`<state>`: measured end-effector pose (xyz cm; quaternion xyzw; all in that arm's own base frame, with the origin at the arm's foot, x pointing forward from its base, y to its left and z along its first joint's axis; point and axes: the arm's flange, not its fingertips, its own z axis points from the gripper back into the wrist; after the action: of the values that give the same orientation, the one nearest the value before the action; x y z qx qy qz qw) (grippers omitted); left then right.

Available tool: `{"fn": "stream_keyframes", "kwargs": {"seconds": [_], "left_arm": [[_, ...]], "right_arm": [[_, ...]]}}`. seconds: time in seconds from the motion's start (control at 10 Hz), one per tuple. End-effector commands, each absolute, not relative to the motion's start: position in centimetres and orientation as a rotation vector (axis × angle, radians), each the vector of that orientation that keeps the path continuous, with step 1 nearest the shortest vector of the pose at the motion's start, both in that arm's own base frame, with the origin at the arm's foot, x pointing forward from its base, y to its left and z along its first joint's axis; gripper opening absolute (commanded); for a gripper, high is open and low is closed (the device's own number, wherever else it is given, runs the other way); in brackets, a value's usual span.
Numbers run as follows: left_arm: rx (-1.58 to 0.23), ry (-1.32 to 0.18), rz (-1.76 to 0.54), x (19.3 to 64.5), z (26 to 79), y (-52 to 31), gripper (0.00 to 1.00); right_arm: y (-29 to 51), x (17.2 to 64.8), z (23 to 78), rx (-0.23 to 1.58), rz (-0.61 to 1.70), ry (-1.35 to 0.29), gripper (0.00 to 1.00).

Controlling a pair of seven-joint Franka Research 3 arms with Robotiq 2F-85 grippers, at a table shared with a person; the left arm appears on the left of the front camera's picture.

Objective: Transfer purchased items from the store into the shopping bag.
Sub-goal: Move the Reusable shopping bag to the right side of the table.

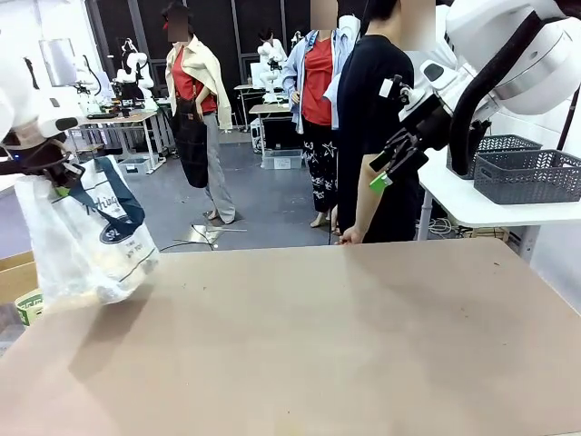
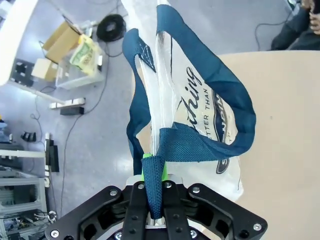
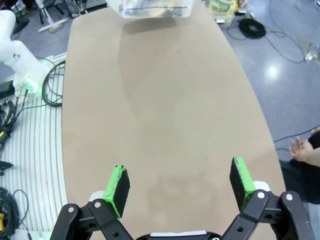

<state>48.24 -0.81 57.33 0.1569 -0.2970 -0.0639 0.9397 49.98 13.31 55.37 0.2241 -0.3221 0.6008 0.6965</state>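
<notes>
Tabletop (image 1: 345,345): broad brown surface, bare across the middle and the near edge; a person (image 1: 377,136) in a black top stands at its far edge, one hand hanging just past that edge

Shopping bag (image 1: 86,232): translucent white plastic with navy-blue strap handles and dark print, hanging at the tabletop's left edge; its underside sits close to the surface, and contact cannot be told. Pale and yellowish contents show dimly through the lower wall, presumably purchased items already inside; individual pieces cannot be made out

Grey lattice baskets (image 1: 526,173): two, on a white side table beyond the far right corner; not part of the transfer

Left end effector (image 2: 154,172): clenched on one navy handle of the shopping bag, the strap pinched between its green pads and the bag hanging from it

Right end effector (image 3: 180,186): released, jaws spread wide with nothing between them, poised high over the far right of the tabletop and well apart from the bag

Step in hand, as judged: bag appears loaded and carried by its handle, so the transfer looks near its close

Next move, as judged: a steady hold on the strap, setting the bag down upright so it does not slump or spill
</notes>
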Motion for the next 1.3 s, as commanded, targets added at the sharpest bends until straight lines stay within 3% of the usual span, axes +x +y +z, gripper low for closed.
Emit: {"fn": "stream_keyframes", "kwargs": {"seconds": [0.0, 0.7, 1.0, 1.2], "left_arm": [[0.367, -0.681, -0.171, 48.9, 56.5, 0.9, 0.00], [0.294, -0.646, -0.221, 48.4, 51.4, 2.6, 0.00], [0.266, -0.562, -0.227, 48.0, 50.4, 2.4, 0.00], [0.303, -0.612, -0.201, 48.6, 50.7, 2.2, 0.00]], "right_arm": [[13.3, 50.0, 55.4, 0.486, 1.354, -0.711, 1.00], [13.3, 50.0, 55.4, 0.486, 1.354, -0.711, 1.00], [13.3, 50.0, 55.4, 0.486, 1.354, -0.711, 1.00], [13.3, 50.0, 55.4, 0.486, 1.354, -0.711, 1.00]]}}
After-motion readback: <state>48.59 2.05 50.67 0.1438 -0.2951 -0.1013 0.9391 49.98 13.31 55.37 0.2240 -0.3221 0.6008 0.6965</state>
